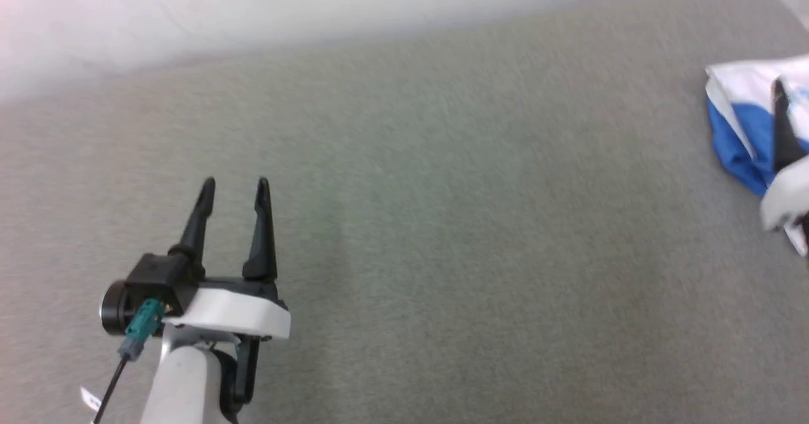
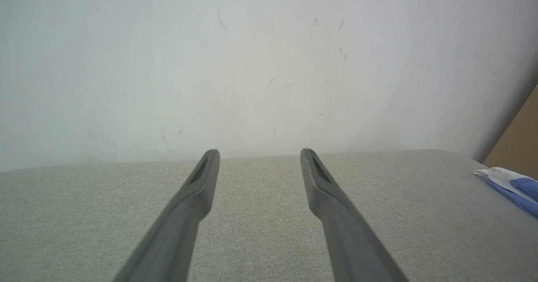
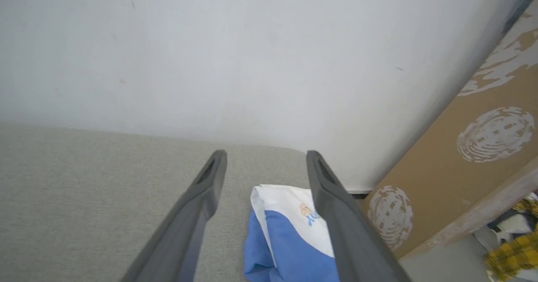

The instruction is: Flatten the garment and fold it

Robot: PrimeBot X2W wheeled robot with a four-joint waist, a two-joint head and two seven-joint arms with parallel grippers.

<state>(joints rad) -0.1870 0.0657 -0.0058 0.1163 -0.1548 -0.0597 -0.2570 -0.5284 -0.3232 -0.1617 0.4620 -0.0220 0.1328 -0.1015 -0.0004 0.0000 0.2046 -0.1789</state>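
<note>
Shirt [image 3: 290, 231] sits as a compact blue-and-white bundle at the right end of the grey pad [image 1: 404, 222], close to its edge. The right gripper [image 3: 265, 155] hangs over the shirt with its fingers spread, one to each side, pinching nothing. The left gripper [image 1: 235, 185] is spread too, holding nothing, well apart over bare pad. The bundle looks tidy enough to be a finished fold, though part of it is hidden. If so, I'd lift the right arm straight up before swinging it away, so that no fingertip snags the top layer and drags the fold open or over the edge. The left arm is best kept where it is.
</note>
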